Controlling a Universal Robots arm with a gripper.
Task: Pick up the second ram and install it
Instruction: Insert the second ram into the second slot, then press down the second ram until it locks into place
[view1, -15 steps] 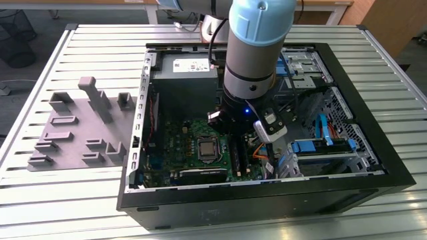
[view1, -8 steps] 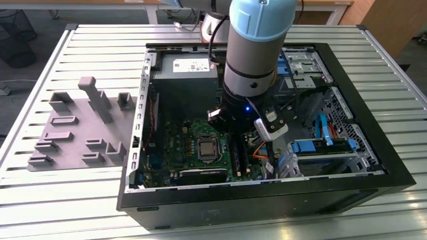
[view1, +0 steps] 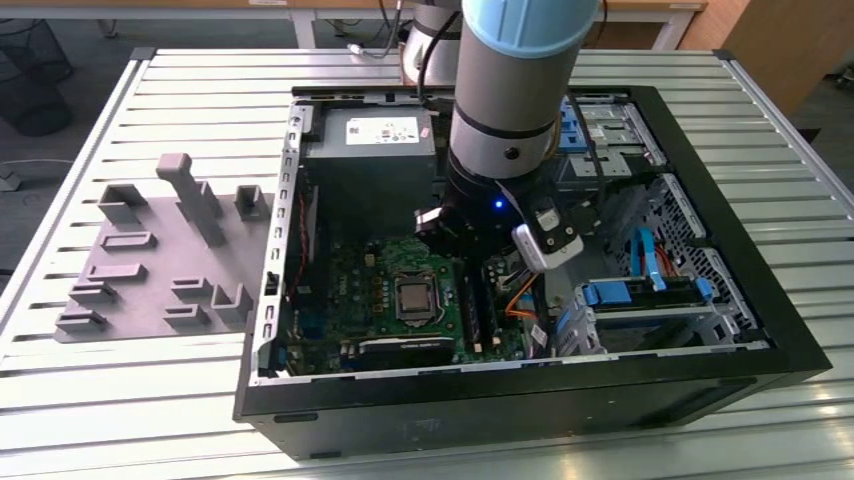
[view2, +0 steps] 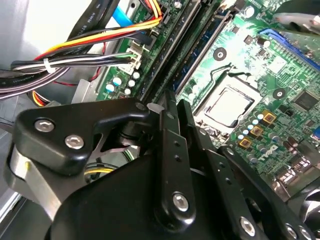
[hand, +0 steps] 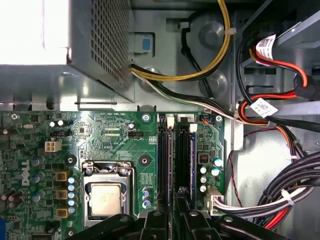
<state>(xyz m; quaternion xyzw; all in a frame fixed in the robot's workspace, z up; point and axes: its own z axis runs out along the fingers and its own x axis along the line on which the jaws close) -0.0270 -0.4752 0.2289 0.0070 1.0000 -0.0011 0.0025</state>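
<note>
My gripper (view1: 470, 262) reaches down inside the open computer case (view1: 534, 375), over the memory slots beside the processor socket (view1: 416, 297). In both wrist views its black fingers (hand: 156, 222) stand close together, part open around the top edge of the second ram (hand: 175, 160). This thin dark green stick is seen edge-on, standing along a long black slot. The gripper (view2: 172, 102) sits over the stick. Another stick (hand: 166, 155) stands in the neighbouring slot. Whether the stick between the fingers is fully seated in its slot is hidden.
A grey fixture plate (view1: 160, 250) with upright blocks lies outside the case at the exterior view's left. The power supply (view1: 367, 150) stands at the back of the case. Bundled cables (hand: 280, 200) and blue drive brackets (view1: 641, 290) crowd the side beyond the slots.
</note>
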